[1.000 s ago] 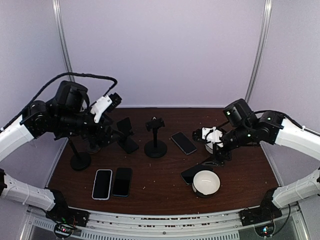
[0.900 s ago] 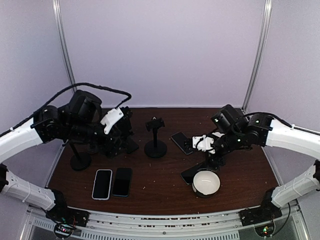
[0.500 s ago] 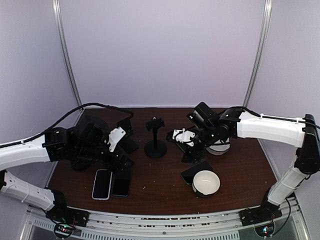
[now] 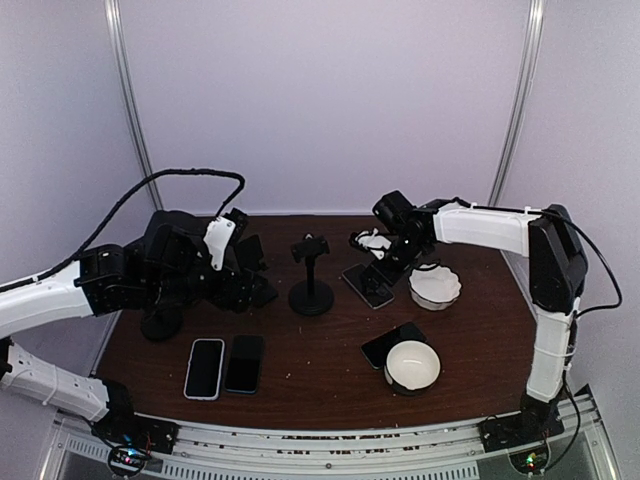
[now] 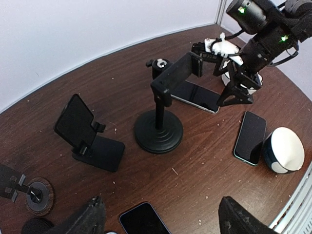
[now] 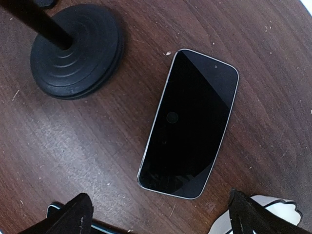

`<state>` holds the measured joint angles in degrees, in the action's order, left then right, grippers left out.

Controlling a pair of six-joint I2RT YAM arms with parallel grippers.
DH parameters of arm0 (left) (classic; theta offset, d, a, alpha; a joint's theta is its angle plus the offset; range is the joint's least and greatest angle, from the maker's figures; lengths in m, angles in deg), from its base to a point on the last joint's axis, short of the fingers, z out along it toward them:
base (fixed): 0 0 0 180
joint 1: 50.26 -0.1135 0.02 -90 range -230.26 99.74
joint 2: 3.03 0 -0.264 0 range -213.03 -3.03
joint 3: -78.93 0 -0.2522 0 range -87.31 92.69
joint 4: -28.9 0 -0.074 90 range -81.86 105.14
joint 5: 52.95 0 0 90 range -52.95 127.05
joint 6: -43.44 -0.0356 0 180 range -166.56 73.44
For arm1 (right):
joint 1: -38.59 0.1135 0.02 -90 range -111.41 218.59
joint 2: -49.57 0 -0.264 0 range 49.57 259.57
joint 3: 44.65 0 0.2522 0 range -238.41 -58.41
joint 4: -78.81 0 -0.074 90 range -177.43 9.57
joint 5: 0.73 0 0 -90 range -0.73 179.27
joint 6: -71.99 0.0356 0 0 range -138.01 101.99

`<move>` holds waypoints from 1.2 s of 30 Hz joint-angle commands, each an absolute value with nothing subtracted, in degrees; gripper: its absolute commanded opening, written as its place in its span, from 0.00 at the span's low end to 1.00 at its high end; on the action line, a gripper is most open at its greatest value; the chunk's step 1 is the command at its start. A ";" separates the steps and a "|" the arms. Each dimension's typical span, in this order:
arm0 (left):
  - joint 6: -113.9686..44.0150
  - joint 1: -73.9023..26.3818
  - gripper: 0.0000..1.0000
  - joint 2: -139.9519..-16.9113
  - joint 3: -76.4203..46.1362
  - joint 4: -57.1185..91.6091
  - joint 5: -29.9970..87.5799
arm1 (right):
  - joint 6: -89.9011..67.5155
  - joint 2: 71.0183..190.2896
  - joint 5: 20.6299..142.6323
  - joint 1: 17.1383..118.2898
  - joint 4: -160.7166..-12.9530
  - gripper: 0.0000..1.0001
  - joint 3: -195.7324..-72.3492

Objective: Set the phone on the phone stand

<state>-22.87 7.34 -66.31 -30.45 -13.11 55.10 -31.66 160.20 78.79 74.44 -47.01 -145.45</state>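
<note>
A black phone (image 6: 190,124) lies flat, screen up, on the brown table just right of the pole phone stand (image 4: 312,270), whose round base (image 6: 75,51) shows in the right wrist view. My right gripper (image 6: 163,219) hovers open straight above this phone (image 4: 367,286), touching nothing. Left of the stand (image 5: 159,129) my left gripper (image 5: 161,224) hangs open and empty over bare table, with another dark phone (image 5: 144,219) just below it. The right gripper (image 4: 380,262) and left gripper (image 4: 238,280) flank the stand.
A folding stand (image 4: 255,272) and a low round stand (image 4: 160,322) sit at the left. Two phones (image 4: 204,367) (image 4: 244,362) lie near the front, and a further phone (image 4: 393,343) lies beside a white bowl (image 4: 412,365). A scalloped bowl (image 4: 435,287) is right of my right gripper.
My right arm has swung left from beside the bowls to above the phone by the stand. My left arm dipped toward the front phones, then lifted back beside the folding stand.
</note>
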 commanded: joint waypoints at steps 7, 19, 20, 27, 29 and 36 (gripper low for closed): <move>-20.33 7.33 0.87 -64.98 -28.60 -8.63 61.80 | -26.70 169.99 78.13 73.35 -39.35 1.00 -156.50; -21.13 6.87 0.88 -65.64 -29.22 -9.18 62.02 | -23.62 177.02 82.51 73.21 -36.64 1.00 -162.32; -21.21 6.87 0.88 -65.53 -29.26 -9.20 61.94 | -23.30 177.49 82.40 73.22 -36.57 1.00 -162.44; -21.78 6.52 0.89 -65.77 -29.92 -8.34 62.38 | -22.34 179.08 83.37 73.22 -35.35 1.00 -163.18; -21.68 6.43 0.89 -66.03 -29.93 -7.77 62.22 | -22.41 179.32 83.33 73.21 -35.23 0.98 -163.09; -21.77 6.43 0.89 -67.16 -29.07 -8.30 61.81 | -21.72 180.64 84.55 73.20 -34.17 0.94 -162.85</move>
<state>-21.15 6.73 -66.68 -30.25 -10.81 61.50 -23.13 179.33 82.46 73.24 -36.49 -162.46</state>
